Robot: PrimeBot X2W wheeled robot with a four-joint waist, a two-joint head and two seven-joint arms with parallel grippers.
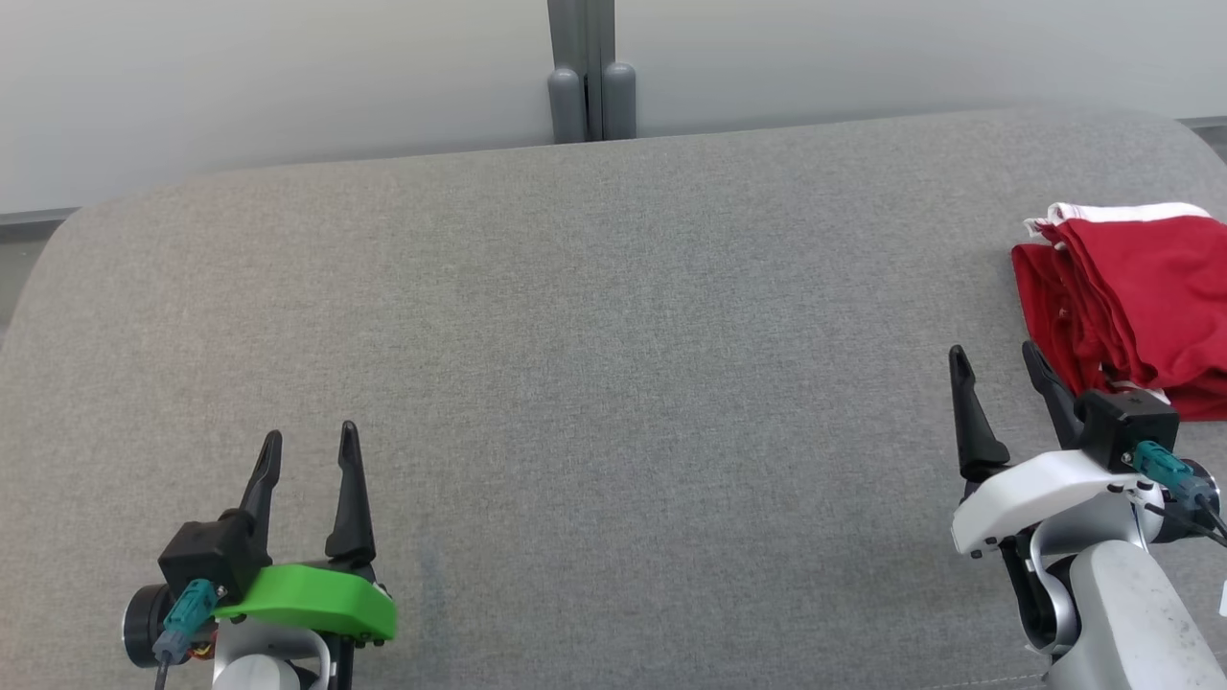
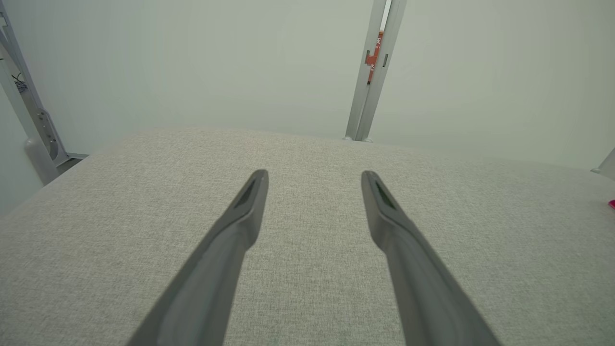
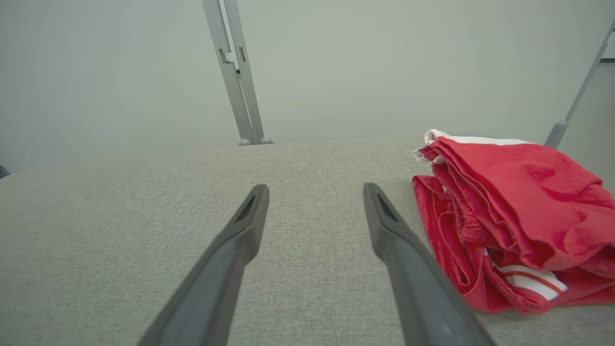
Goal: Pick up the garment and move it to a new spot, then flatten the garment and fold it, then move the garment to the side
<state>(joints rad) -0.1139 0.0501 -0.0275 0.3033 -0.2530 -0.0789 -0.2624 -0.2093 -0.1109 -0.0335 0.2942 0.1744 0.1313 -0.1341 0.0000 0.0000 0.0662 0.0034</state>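
A red garment [image 1: 1136, 297] with white trim lies folded in a loose pile at the far right of the grey padded surface [image 1: 594, 364]; the right wrist view has the garment [image 3: 519, 211] just right of my fingers. My right gripper [image 1: 997, 359] stands open at the lower right, its fingertips beside the garment's left edge, nothing between them. In the right wrist view the right gripper [image 3: 314, 192] points over bare fabric. My left gripper [image 1: 309, 441] is open at the lower left, far from the garment; in its own view the left gripper [image 2: 314, 178] holds nothing.
A pale wall with a grey vertical post [image 1: 591, 72] runs behind the surface's far edge. The surface's rounded left corner [image 1: 57, 240] drops off to the floor. A grey frame [image 2: 29, 120] stands at the left in the left wrist view.
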